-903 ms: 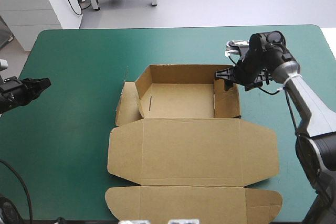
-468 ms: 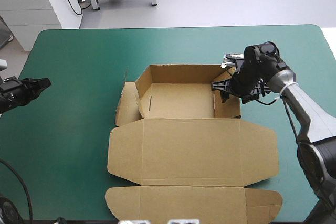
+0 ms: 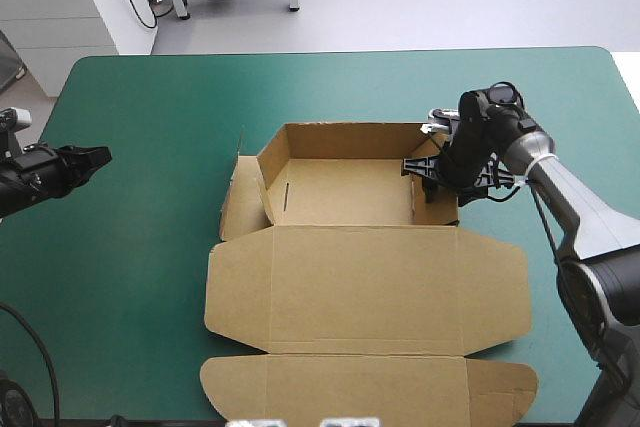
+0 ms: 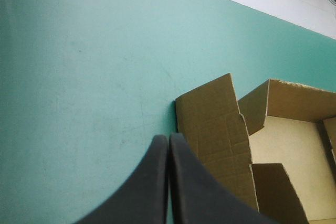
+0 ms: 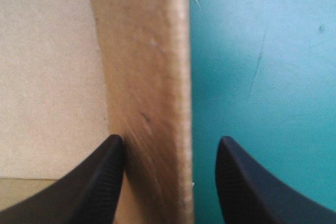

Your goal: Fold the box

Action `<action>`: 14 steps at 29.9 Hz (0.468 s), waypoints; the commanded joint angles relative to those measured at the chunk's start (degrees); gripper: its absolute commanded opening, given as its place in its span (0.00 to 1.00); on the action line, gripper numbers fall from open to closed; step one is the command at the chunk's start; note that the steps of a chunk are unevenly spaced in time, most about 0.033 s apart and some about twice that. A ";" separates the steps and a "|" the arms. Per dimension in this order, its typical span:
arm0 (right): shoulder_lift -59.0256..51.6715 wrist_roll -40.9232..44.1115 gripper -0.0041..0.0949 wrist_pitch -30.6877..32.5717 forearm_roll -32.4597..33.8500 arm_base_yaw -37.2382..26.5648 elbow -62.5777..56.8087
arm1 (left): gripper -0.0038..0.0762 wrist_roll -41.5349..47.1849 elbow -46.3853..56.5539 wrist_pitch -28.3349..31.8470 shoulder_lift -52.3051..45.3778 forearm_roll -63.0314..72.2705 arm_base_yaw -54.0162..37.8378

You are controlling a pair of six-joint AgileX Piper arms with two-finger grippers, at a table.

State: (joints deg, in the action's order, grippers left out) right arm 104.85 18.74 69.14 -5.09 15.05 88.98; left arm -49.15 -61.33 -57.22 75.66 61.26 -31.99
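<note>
Box (image 3: 365,267) wall now straddled by lowered right claw (image 3: 432,185), fingers apart; left claw (image 3: 100,158), together, nearer.

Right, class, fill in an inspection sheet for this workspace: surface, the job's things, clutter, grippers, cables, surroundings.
surface: teal-green cover, lying flat.
job's things: brown box, an open tray; far wall and right wall upright, left flap leaning outward, lid flat toward the near edge.
clutter: nothing seen.
grippers: left gripper shut, beside the left flap, apart from it; right gripper open, fingers astride the right wall, one inside, one outside.
cables: black ones, at the left edge of the table and along the right arm.
surroundings: grey floor, a white drawer cabinet and a light metal frame beyond the table.
</note>
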 commanded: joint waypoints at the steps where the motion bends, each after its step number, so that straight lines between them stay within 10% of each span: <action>1: -1.18 0.37 0.31 1.79 -0.15 -0.04 1.11 | 0.04 -0.12 -1.31 0.75 -1.42 3.18 0.58; 4: -0.48 0.37 0.02 2.03 -0.69 -0.04 1.11 | 0.04 0.10 -1.31 0.63 -1.16 2.82 0.58; 14: -4.25 -8.97 0.02 2.17 -2.27 -0.17 7.65 | 0.04 -0.28 -1.31 2.08 -0.48 2.67 2.06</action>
State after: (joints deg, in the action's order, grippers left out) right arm 106.39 13.67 70.60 -5.59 15.05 92.40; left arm -49.21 -61.33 -55.87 76.25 60.50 -31.25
